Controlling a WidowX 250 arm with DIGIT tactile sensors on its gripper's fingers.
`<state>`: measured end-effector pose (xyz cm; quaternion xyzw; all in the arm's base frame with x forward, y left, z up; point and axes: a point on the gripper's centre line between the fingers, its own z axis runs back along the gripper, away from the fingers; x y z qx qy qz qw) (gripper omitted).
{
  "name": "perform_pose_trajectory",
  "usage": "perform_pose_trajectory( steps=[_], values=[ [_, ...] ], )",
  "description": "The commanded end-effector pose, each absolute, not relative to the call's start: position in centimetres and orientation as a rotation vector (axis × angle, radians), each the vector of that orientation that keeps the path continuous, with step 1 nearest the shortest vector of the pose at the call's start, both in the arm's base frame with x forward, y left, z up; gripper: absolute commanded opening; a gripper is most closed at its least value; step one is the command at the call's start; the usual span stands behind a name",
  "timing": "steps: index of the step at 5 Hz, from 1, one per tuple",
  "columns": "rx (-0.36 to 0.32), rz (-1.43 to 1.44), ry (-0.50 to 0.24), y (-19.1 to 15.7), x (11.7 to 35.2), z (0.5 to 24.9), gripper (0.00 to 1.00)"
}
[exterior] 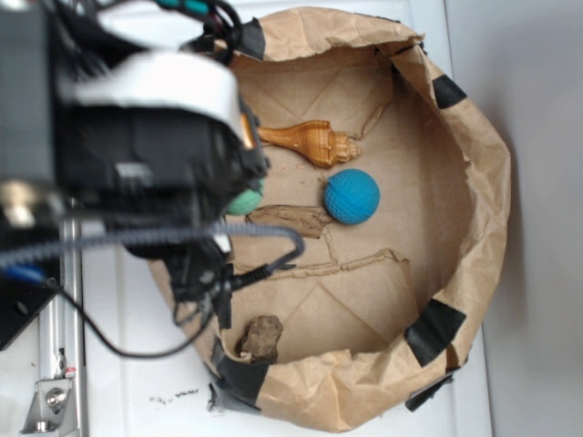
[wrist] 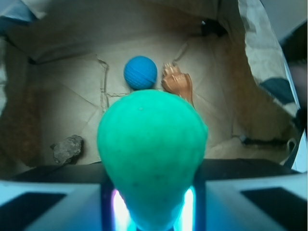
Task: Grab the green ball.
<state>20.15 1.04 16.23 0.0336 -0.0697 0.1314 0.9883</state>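
Note:
The green ball [wrist: 151,154] fills the middle of the wrist view, squeezed between the two fingers [wrist: 108,202] of my gripper [wrist: 152,207]. In the exterior view only a small green edge of the ball [exterior: 246,200] shows under the black arm, at the left side of the paper-lined basket. The gripper is shut on the ball. The gripper itself is hidden behind the arm body in the exterior view.
A blue textured ball [exterior: 352,196] and an orange conch shell [exterior: 310,142] lie in the brown paper basket [exterior: 474,173]. A grey-brown rock [exterior: 261,337] sits by the near rim. The blue ball [wrist: 140,73], shell [wrist: 177,83] and rock [wrist: 67,148] also show in the wrist view.

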Motion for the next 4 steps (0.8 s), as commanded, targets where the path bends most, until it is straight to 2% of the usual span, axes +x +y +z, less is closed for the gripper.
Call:
perform_pose_trajectory(
  steps=[1,2,3,4],
  values=[
    [0.093,0.322,-0.155,0.9,23.9,16.6,0.00],
    [0.080,0.319,-0.147,1.4,25.5,16.4,0.00],
    [0.062,0.309,-0.161,1.7,25.9,16.5,0.00],
    [0.085,0.302,-0.171,1.8,26.1,16.2,0.00]
  ],
)
